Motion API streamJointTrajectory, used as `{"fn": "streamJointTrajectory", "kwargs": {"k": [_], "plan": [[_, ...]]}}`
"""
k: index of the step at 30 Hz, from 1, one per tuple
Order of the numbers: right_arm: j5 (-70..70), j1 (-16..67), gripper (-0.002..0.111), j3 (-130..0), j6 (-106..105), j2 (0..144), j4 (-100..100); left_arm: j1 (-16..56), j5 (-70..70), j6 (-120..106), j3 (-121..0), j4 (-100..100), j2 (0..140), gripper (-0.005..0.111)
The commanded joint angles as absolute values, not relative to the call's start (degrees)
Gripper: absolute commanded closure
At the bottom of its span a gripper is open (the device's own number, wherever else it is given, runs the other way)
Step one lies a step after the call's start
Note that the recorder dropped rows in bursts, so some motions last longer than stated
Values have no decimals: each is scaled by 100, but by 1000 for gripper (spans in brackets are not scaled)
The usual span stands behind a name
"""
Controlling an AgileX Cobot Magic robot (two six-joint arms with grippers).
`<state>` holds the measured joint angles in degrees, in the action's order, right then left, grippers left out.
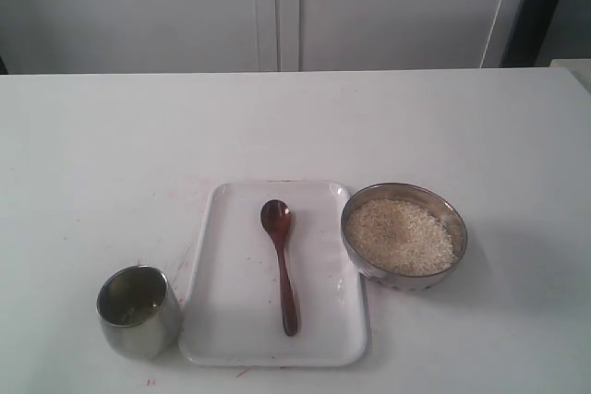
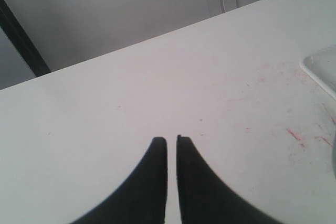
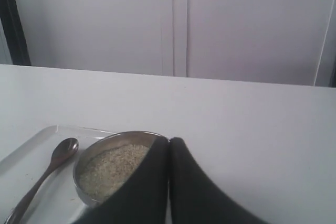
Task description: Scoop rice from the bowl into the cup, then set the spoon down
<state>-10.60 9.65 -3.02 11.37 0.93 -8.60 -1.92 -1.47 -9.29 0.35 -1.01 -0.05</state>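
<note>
Surface: white table (image 1: 111, 154), with white cabinet panels (image 1: 277, 6) behind its far edge.
Left gripper (image 2: 171, 139): jaws drawn nearly together with only a thin slit between them, holding nothing, above bare tabletop.
Right gripper (image 3: 169, 140): jaws pressed together, holding nothing.
Beyond left jaws: faint red marks (image 2: 294, 134) on the table, and a corner of the tray (image 2: 320, 66) at the picture's edge.
Beyond right jaws: bowl (image 3: 86, 156) sat close past the tips, partly hidden by one finger.
Tray (image 1: 231, 339): white, rectangular, near the middle of the table's near side.
Spoon (image 1: 280, 265): lay flat on the tray, oval end far, handle pointing near, untouched.
Bowl (image 1: 406, 281): on the table just right of the tray, its wall touching or nearly touching the tray's far right edge.
Rice (image 1: 399, 235): filled the bowl in a level layer.
Cup (image 1: 138, 334): upright on the table just left of the tray's near left corner; contents could not be told.
</note>
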Motion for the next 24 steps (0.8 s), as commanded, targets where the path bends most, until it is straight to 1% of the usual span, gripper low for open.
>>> {"fn": "streamJointTrajectory", "kwargs": {"k": [1,7,12,24], "plan": [[-854,612,108,0,1347,4,-709,-153,-114,-921,0,-51,0,92],[-1234,557,108,0,1263,0,-749,-153,-114,-921,0,-51,0,92],[-1532,557,108,0,784,0,-776,-153,-114,-921,0,-51,0,92],[-1781,557,108,0,768,0,-822,-153,-114,-921,0,-51,0,92]]}}
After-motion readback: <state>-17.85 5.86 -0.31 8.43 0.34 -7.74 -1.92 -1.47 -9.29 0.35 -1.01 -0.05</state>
